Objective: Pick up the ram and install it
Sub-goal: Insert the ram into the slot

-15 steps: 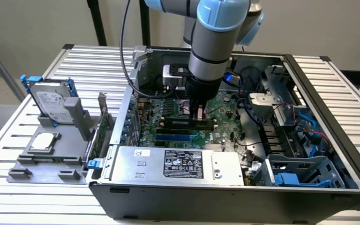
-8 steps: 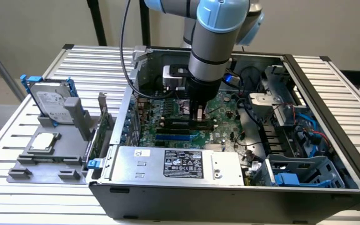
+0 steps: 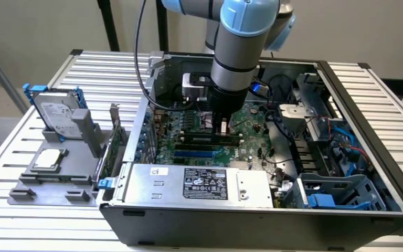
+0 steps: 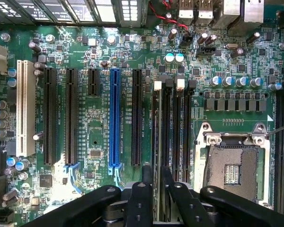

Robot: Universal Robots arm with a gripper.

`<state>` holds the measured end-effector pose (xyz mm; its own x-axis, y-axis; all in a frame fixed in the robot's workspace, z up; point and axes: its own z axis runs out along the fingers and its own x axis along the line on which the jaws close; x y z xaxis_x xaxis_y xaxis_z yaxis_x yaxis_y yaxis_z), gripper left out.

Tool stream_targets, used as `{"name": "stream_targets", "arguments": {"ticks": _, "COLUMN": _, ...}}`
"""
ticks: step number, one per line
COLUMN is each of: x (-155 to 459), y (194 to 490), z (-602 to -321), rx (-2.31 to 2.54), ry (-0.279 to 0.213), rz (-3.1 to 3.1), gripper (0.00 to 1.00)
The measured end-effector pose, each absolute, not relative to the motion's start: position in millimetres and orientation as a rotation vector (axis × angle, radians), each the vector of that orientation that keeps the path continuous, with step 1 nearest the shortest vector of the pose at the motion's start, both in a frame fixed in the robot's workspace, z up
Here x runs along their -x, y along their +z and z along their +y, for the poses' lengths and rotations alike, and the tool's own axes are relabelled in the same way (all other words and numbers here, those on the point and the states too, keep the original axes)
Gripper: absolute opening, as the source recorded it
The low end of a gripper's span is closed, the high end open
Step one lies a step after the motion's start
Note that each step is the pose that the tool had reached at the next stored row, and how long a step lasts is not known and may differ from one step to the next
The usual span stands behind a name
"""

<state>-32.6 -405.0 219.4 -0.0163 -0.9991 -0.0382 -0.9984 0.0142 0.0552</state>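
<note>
Your tool [image 4: 154,187] stands slightly apart astride the ram [image 4: 157,156], a thin green stick seated upright in its black slot.

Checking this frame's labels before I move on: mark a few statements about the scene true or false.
1. The gripper is down over the motherboard's memory slots. True.
2. The hard drive is mounted inside the case. False: it stands in the grey holder outside the case, on the exterior view's left.
3. The CPU socket is empty. True.
4. The ram lies flat on the table. False: it stands on edge in a memory slot, right at the gripper.
</note>
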Motion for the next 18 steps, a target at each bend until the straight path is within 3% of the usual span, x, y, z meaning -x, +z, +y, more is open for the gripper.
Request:
{"name": "stream_targets", "arguments": {"ticks": 7, "x": 33.9, "y": 241.3, "z": -405.0, "rx": -2.195, "ry": -0.103, "rz": -2.229, "gripper": 0.22}}
{"name": "stream_targets", "arguments": {"ticks": 11, "x": 35.6, "y": 245.0, "z": -405.0, "rx": -2.195, "ry": -0.103, "rz": -2.229, "gripper": 0.11}}
{"name": "stream_targets", "arguments": {"ticks": 18, "x": 35.6, "y": 245.1, "z": -405.0, "rx": -2.195, "ry": -0.103, "rz": -2.229, "gripper": 0.11}}
